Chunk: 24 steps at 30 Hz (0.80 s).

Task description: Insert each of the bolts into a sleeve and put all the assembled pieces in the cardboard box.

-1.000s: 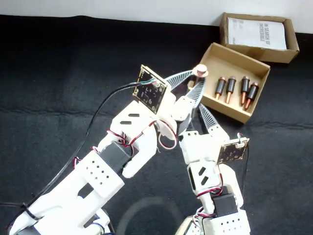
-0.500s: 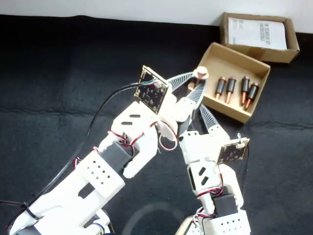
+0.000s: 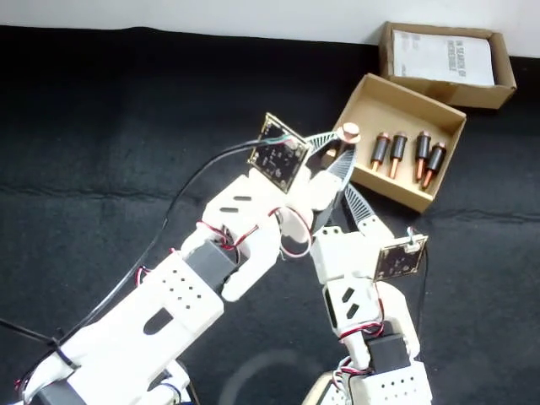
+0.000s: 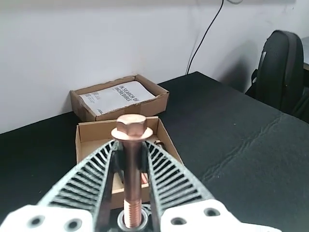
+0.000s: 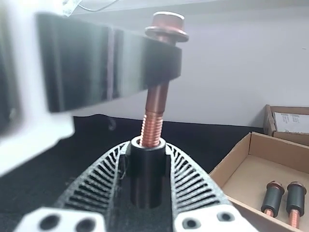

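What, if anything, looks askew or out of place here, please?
Nothing stands out. The bolt in the left gripper has its tip in the sleeve in the right gripper, roughly in line; four assembled pieces lie side by side in the box.

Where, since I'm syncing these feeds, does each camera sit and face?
High view: fixed above the table, looking down on both arms and the cardboard box.
Left wrist view: along the left gripper clamping the bolt, toward the box.
Right wrist view: along the right gripper holding the sleeve.
All three share bolt and box.
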Tool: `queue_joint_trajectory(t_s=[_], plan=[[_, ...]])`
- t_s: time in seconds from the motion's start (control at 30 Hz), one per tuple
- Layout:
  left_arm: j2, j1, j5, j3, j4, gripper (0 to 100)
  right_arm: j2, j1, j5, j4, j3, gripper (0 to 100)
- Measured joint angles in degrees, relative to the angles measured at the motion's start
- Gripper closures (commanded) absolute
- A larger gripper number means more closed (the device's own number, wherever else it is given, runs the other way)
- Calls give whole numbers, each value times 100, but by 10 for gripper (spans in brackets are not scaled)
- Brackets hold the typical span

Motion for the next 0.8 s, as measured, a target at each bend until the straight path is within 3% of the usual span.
queue_joint_trajectory(t_s=[0.3,0.37,0.6,0.8], plan=[[-396,18,-62,695,123,986,0,9,0,9,0,991],[-607,18,-246,738,475,966,9,-18,0,26,0,991],[-1169,-18,-404,747,2154,715,9,-18,334,44,0,991],[-1644,-18,-325,721,3086,705,9,-26,387,44,0,991]])
